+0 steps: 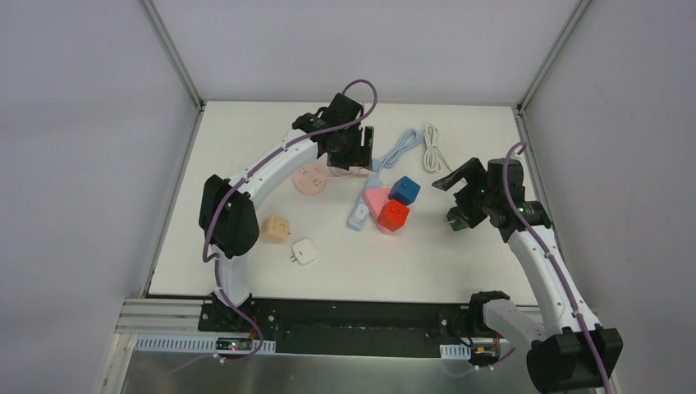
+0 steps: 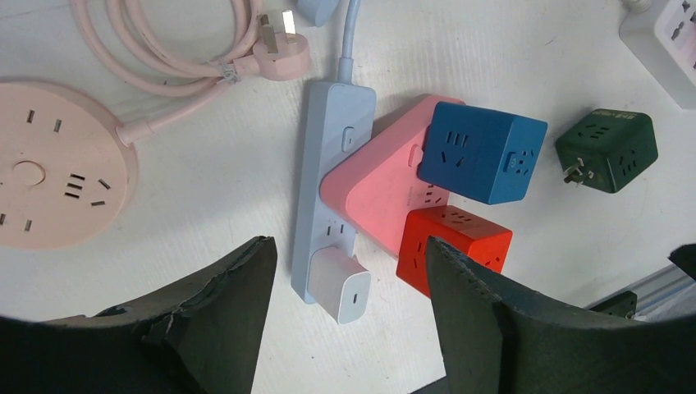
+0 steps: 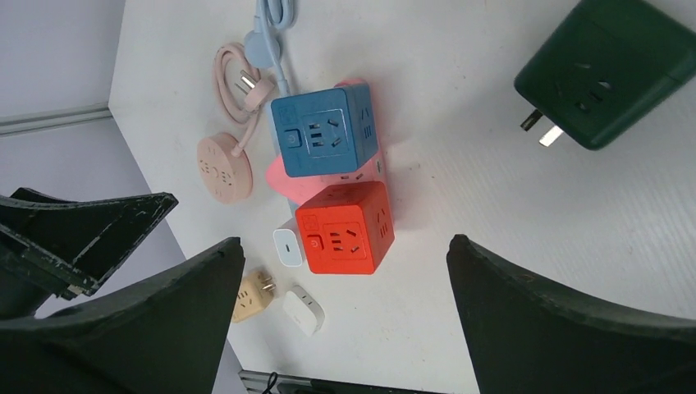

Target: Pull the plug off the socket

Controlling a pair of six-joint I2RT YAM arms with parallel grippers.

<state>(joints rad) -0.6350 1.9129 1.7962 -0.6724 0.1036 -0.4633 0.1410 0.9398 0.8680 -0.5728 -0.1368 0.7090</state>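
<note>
The left arm point(image 1: 283, 156) and right arm point(image 1: 546, 258) are built from white links joined by black housings. A purple cable point(image 1: 359, 81) is routed along each. The fingers point(image 2: 222, 320) are shaped as broad, matte black wedges.

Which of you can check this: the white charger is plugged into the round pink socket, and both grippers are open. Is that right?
One slip. The white charger is plugged into the light blue power strip, not the round pink socket, which lies apart; the left wrist view shows it. The left gripper and right gripper are indeed open.

left arm point(image 1: 264, 168) stretched far forward, left fingers point(image 2: 222, 316) apart | right arm point(image 1: 546, 258) bent, right fingers point(image 3: 164, 324) apart
</note>
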